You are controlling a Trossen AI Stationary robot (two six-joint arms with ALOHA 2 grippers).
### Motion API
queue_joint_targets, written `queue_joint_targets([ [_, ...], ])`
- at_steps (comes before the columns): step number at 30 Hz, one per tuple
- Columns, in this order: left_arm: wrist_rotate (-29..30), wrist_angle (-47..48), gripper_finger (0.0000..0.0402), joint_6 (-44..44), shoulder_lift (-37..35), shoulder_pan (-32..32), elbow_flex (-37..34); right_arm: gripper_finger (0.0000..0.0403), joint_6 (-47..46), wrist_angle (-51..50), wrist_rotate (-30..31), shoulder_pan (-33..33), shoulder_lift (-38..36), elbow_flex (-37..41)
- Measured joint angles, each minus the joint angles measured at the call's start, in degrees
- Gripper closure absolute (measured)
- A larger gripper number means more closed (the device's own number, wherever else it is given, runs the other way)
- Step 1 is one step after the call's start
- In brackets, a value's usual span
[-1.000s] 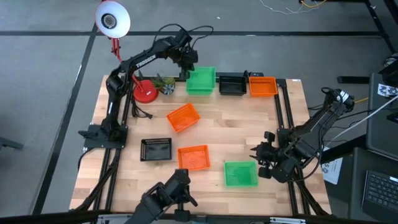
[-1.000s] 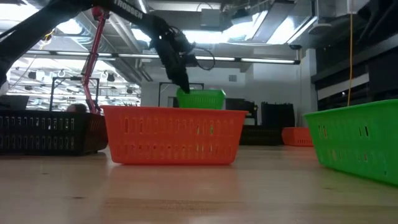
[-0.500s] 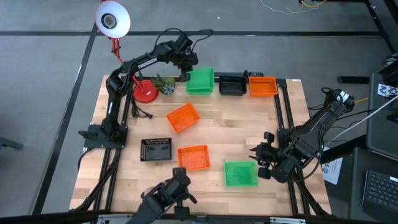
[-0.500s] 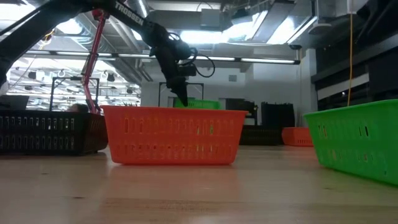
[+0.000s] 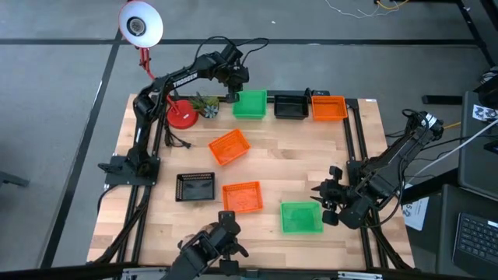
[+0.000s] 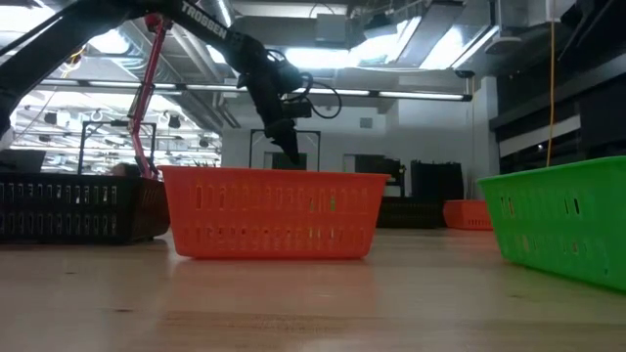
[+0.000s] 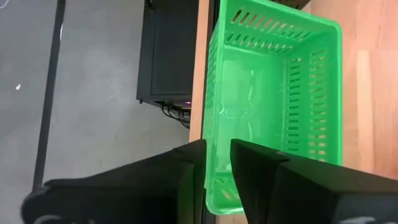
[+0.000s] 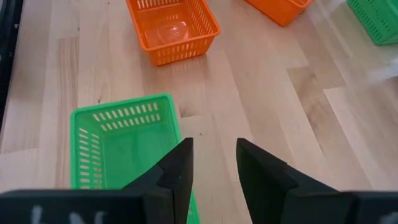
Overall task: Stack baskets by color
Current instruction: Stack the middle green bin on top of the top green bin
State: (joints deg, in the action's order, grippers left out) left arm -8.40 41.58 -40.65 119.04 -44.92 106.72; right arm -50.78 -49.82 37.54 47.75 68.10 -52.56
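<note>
High view: the wooden table (image 5: 296,155) carries seven baskets. Along the far edge stand a green basket (image 5: 250,104), a black basket (image 5: 290,106) and an orange basket (image 5: 328,107), in a row. A tilted orange basket (image 5: 229,146) lies near the middle. Toward the near edge sit a second black basket (image 5: 195,187), a second orange basket (image 5: 243,197) and a second green basket (image 5: 300,217). The left gripper (image 5: 235,93) is above the far green basket's left wall. The right gripper (image 5: 322,204) hangs just beside the near green basket's right side. A red-based lamp (image 5: 181,114) and a small plant (image 5: 207,105) stand beside the far green basket.

Low view: the near orange basket (image 6: 274,212) fills the centre, with the near black basket (image 6: 73,209) and the near green basket (image 6: 562,220) on either side. The left arm (image 6: 262,78) reaches down behind the orange one.

Left wrist view: the left gripper (image 7: 217,163) has let go of the far green basket (image 7: 273,93) and is above its wall, fingers slightly apart, with nothing between them.

Right wrist view: the right gripper (image 8: 212,163) has its fingers apart and holds nothing, above the edge of the near green basket (image 8: 118,146)
</note>
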Motion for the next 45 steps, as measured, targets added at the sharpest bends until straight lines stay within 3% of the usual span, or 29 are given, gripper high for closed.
queue_joint_targets([
  [9,2.5,-2.3,0.0333,4.0,0.0,1.9,0.0,0.0280,0.0,0.0,-0.1,0.0,0.0,0.0],
  [11,8.9,-3.4,0.0340,3.1,0.0,3.7,0.0,0.0280,0.0,0.0,-0.1,0.0,0.0,0.0],
  [15,30.8,-5.9,0.0360,-4.6,0.0,8.9,0.0,0.0280,0.0,-0.1,-0.1,0.0,0.0,0.0],
  [17,35.5,-7.3,0.0373,-7.7,0.0,11.6,0.0,0.0280,0.0,-0.1,-0.1,0.0,0.0,0.0],
  [21,35.5,-15.2,0.0397,-9.0,-0.1,14.5,-2.2,0.0280,0.0,-0.1,-0.1,0.0,0.0,0.0],
  [24,38.3,-23.7,0.0399,-8.1,-0.1,14.7,-7.2,0.0280,0.0,-0.1,-0.1,0.0,0.0,0.0],
  [29,39.9,-29.5,0.0401,-7.9,-0.1,14.6,-13.5,0.0280,0.0,-0.1,-0.8,0.0,0.0,0.0],
  [38,40.6,-31.6,0.0401,-8.7,0.0,13.0,-16.2,0.0280,-0.1,0.0,-1.2,0.0,0.0,0.0],
  [45,37.0,-29.6,0.0401,-6.9,0.5,12.2,-16.2,0.0280,-0.1,0.6,-1.2,0.0,0.0,0.0],
])
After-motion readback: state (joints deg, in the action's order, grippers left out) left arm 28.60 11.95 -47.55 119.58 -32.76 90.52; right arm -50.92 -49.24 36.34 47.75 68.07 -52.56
